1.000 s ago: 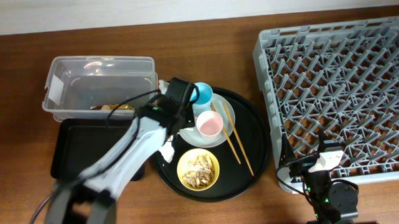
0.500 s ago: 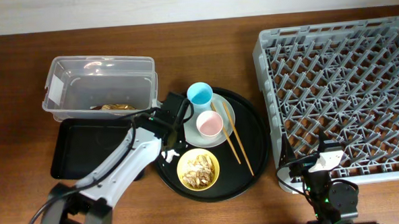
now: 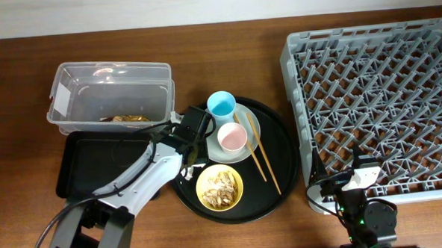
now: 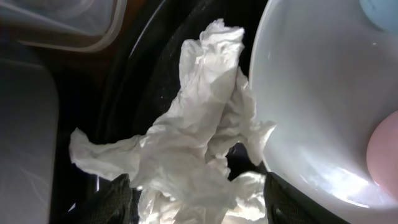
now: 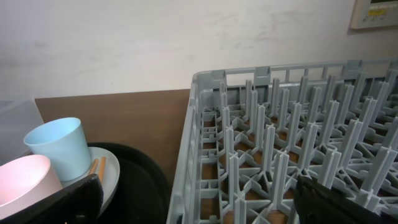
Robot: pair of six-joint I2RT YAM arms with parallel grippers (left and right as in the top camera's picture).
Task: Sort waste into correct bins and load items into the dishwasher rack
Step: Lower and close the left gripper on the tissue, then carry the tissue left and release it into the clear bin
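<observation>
Napkin pick – L gripper (image 4: 199, 198) open astride it
Crumpled white napkin (image 4: 199, 137) lies at the left edge of the round black tray (image 3: 281, 155), against the plate (image 4: 311, 93) rim. Fingers spread wide, nothing gripped yet – go lower, centre on the thick wad, close w/o catching the plate. R gripper (image 5: 199, 202) also open, empty, by the rack (image 5: 280, 155).

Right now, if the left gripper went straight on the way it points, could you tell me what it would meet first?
The crumpled white napkin, lying on the round black tray beside the plate. The left gripper stands open astride it, though depth is hard to judge.
</observation>
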